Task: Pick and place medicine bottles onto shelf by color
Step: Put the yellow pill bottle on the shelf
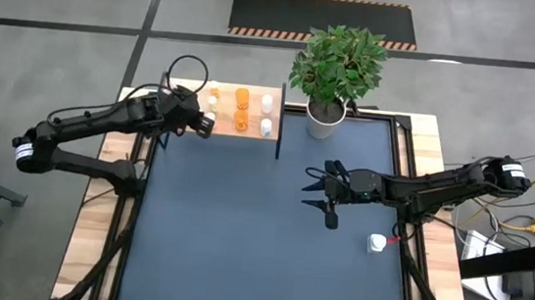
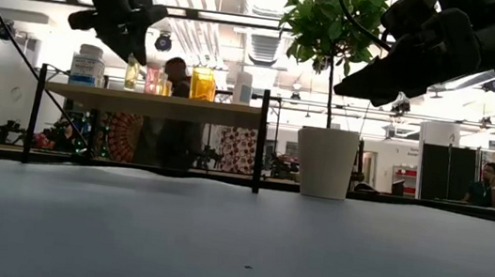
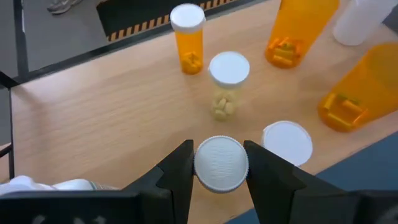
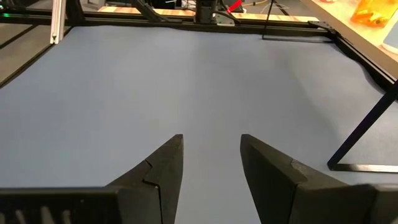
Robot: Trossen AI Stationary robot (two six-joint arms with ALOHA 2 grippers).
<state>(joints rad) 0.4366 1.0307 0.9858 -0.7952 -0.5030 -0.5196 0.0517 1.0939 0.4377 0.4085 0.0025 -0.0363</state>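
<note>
Dark blue tabletop (image 1: 260, 228) is the widest surface in sight, and the shelf (image 1: 240, 128), a light wood board on thin black legs, stands at its far left corner; everything else is placed from that shelf. Just to the right of the shelf, touching the table's far edge, a leafy plant (image 1: 340, 61) rises from a white pot (image 1: 325, 119). The left arm (image 1: 93, 123) reaches in from the shelf's left side, and its left gripper (image 3: 221, 180) hangs over the board's near left edge, fingers around the ribbed white cap of a bottle (image 3: 221, 163) standing on the wood. The right arm (image 1: 451, 185) comes from the right side of the table, well away from the shelf, and its right gripper (image 1: 330, 193) hovers over bare blue surface with its fingers spread apart and nothing between them. On the shelf stand the medicine bottles: a tall orange one with a white cap (image 3: 188, 38) toward the back, a clear one with pale pills (image 3: 227, 84) ahead of the bottle between the fingers, two larger orange bottles (image 3: 295, 31) off to one side, and a white cap (image 3: 287, 142) just beside the gripper. One small white bottle (image 1: 377, 243) lies on the table well apart from the shelf, near the right arm.
</note>
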